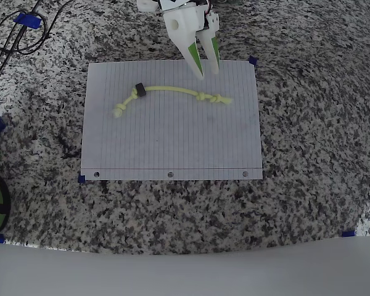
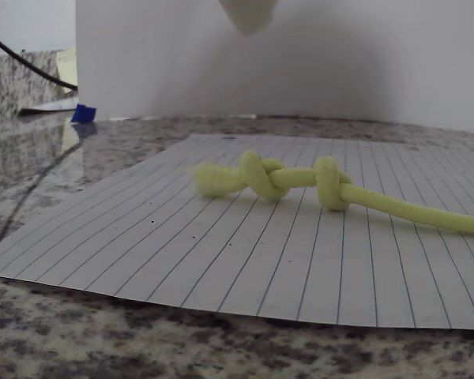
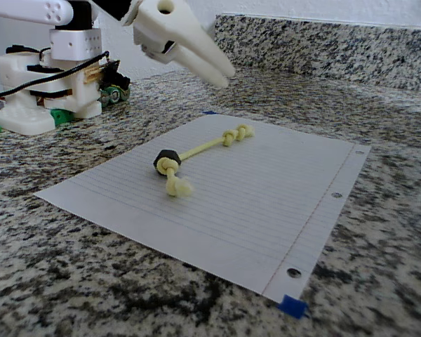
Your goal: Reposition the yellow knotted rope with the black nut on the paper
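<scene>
1. Overhead view: paper [image 1: 172, 135] is seen lying flat on the granite worktop [image 1: 308, 123], its punched holes along the lower edge. The yellow knotted rope [image 1: 172, 91] is laid in a shallow arc across the upper part of the sheet, with the black nut [image 1: 140, 90] threaded near its left end. The end effector [image 1: 208, 71] is held over the paper's upper edge, above the rope's right knots and apart from them, its fingers slightly parted and nothing gripped.
2. Wrist view: two knots at one end of the rope [image 2: 300, 181] are shown resting on the lined paper [image 2: 221, 260].
3. Fixed view: the end effector [image 3: 223, 76] is raised above the worktop [image 3: 393, 210], behind the paper [image 3: 266, 203]. The nut [image 3: 165, 160] sits near the rope's [image 3: 203, 149] closer end.
</scene>
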Robot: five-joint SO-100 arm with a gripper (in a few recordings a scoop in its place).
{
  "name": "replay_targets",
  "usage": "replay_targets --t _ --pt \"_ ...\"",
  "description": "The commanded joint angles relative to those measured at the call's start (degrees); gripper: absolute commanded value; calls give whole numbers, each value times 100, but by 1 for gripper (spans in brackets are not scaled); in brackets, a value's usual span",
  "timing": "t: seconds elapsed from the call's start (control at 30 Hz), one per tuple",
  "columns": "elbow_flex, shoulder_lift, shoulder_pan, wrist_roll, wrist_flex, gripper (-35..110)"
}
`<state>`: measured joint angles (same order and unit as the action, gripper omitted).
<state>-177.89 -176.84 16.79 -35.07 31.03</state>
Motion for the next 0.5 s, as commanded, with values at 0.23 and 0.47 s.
replay_targets --t 0.23,0.47 --pt "615 606 -536 3814 79 43" --pt "2127 2109 -1072 5678 1450 34"
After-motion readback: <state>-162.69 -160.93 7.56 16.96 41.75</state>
